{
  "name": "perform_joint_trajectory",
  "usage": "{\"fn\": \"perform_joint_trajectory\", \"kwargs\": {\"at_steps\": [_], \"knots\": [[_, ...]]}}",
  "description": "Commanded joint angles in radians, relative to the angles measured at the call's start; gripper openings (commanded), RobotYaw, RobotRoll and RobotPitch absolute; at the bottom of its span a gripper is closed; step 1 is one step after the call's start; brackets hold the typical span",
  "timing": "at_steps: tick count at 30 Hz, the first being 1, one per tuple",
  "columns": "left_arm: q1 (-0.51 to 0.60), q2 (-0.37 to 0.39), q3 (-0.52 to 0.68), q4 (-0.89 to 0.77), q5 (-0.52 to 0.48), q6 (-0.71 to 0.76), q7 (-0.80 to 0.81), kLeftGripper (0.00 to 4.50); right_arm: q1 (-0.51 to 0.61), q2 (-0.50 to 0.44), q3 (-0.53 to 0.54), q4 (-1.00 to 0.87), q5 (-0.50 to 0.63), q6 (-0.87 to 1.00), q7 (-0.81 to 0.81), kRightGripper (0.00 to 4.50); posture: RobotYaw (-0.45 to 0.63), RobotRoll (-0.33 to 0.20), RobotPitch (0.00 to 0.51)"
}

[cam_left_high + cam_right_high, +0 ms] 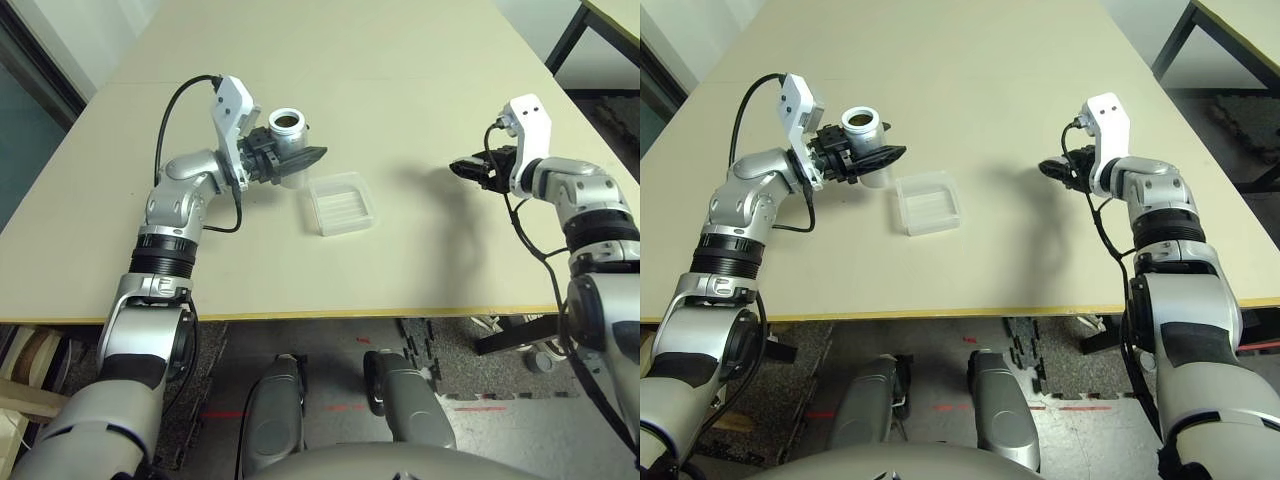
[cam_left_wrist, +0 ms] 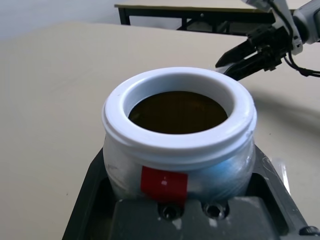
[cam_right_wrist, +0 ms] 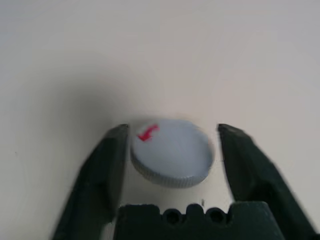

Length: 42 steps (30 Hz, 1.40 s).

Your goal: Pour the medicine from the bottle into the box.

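Note:
My left gripper is shut on the bottle, a silvery cylinder with a white rim. It holds the bottle upright above the table, open mouth up, just left of the box. The bottle's inside looks dark brown, and I cannot make out the medicine. The box is a clear shallow square tray lying flat on the table. On the right, my right gripper hovers over the table. Its fingers stand open on either side of the flat grey cap with a red mark, and a gap shows beside the cap.
The beige table stretches far back, and its front edge runs near my body. A second table with dark legs stands at the back right. A stretch of bare tabletop separates the box from the right gripper.

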Motion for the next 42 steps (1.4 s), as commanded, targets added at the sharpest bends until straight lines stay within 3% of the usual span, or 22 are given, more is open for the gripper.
{"fn": "perform_joint_trajectory", "kwargs": {"at_steps": [1, 7, 14, 19, 24, 31, 37, 42], "knots": [[-0.021, 0.0, 0.003, 0.028, 0.022, -0.019, 0.007, 2.71, -0.01, -0.004, -0.009, -0.003, 0.002, -0.048, 0.018, 4.5, -0.07, 0.0, 0.14], [-0.05, 0.011, -0.011, 0.088, 0.072, -0.026, 0.038, 2.71, 0.017, -0.031, 0.032, -0.103, 0.003, -0.119, 0.198, 4.5, -0.08, 0.0, 0.139], [-0.127, 0.026, -0.029, 0.206, 0.138, -0.045, 0.038, 2.71, 0.073, -0.057, 0.045, -0.315, 0.097, -0.125, 0.507, 4.5, -0.09, 0.0, 0.137], [-0.149, 0.028, -0.024, 0.243, 0.15, -0.041, 0.03, 2.71, 0.113, -0.062, 0.055, -0.415, 0.145, -0.123, 0.623, 4.5, -0.09, 0.0, 0.136], [-0.158, 0.032, -0.019, 0.256, 0.153, -0.029, 0.028, 2.71, 0.145, -0.048, 0.071, -0.477, 0.169, -0.135, 0.677, 4.5, -0.09, 0.0, 0.133], [-0.162, 0.036, -0.024, 0.26, 0.179, -0.029, 0.042, 2.71, 0.164, -0.03, 0.131, -0.464, 0.115, -0.205, 0.655, 4.5, -0.08, 0.0, 0.133], [-0.163, 0.013, -0.003, 0.247, 0.195, -0.024, 0.148, 2.71, 0.162, -0.009, 0.137, -0.443, 0.109, -0.208, 0.633, 4.5, -0.07, 0.0, 0.133], [-0.174, 0.027, -0.073, 0.241, 0.292, -0.05, 0.204, 2.71, 0.166, 0.001, 0.14, -0.439, 0.108, -0.211, 0.624, 4.5, -0.07, 0.0, 0.131]]}}
